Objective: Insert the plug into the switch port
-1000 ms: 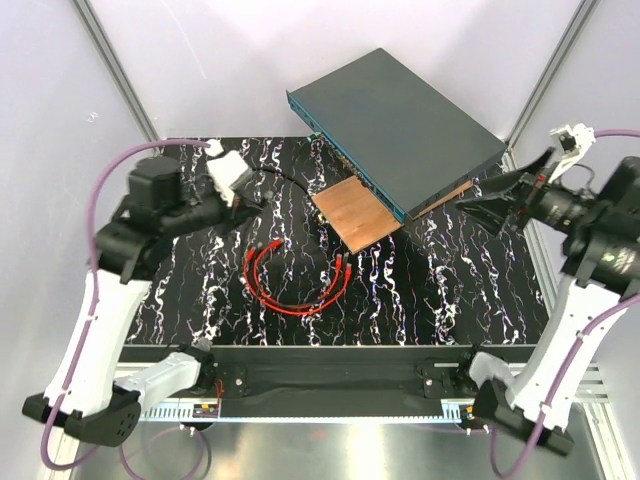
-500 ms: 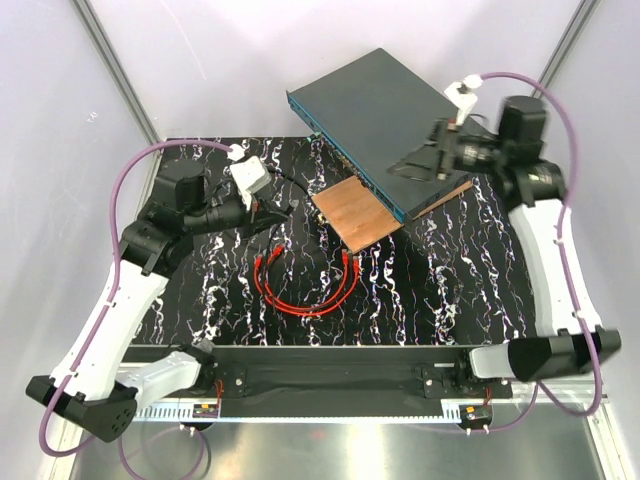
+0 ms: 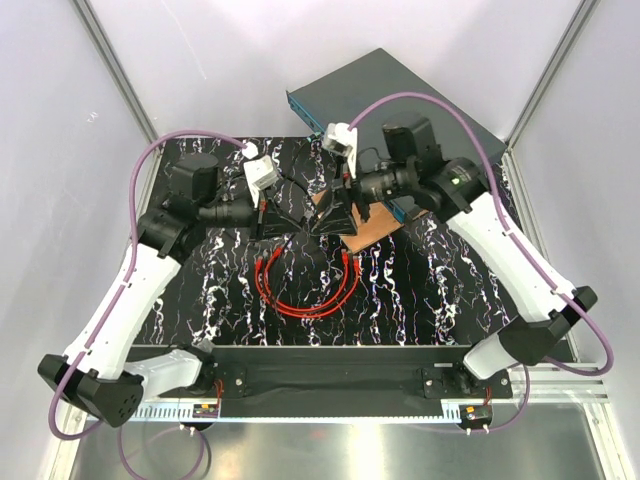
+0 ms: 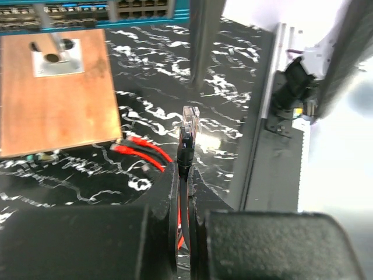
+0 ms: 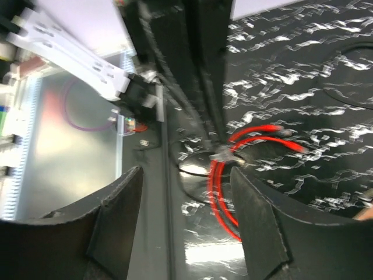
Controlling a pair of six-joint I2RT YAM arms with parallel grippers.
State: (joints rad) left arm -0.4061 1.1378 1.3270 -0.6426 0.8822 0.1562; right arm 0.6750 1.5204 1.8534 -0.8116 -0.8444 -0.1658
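My left gripper [image 3: 282, 216] [image 4: 185, 173] is shut on a thin black cable [image 4: 185, 153] whose clear connector [image 4: 190, 119] sticks out past the fingertips, above the mat. The bright-red cable [image 3: 300, 295] lies coiled on the mat below both grippers, its small plug ends [image 3: 347, 262] loose; it also shows in the left wrist view [image 4: 140, 149] and the right wrist view [image 5: 220, 195]. My right gripper [image 3: 328, 218] [image 5: 186, 233] is open and empty, close to the left one. The dark-grey switch [image 3: 400, 85] sits at the back. Its teal face with the row of ports [image 4: 140, 7] is just behind the wooden board.
A brown wooden board [image 3: 368, 228] [image 4: 58, 93] with a small metal plate lies in front of the switch, under my right arm. The black-and-white marbled mat [image 3: 440, 280] covers the table. The black front rail [image 3: 330, 360] runs along the near edge. White walls enclose the cell.
My right arm has swung from the far right, across the switch, to the centre beside the left gripper. My left gripper has moved right towards the centre, still shut on the black cable.
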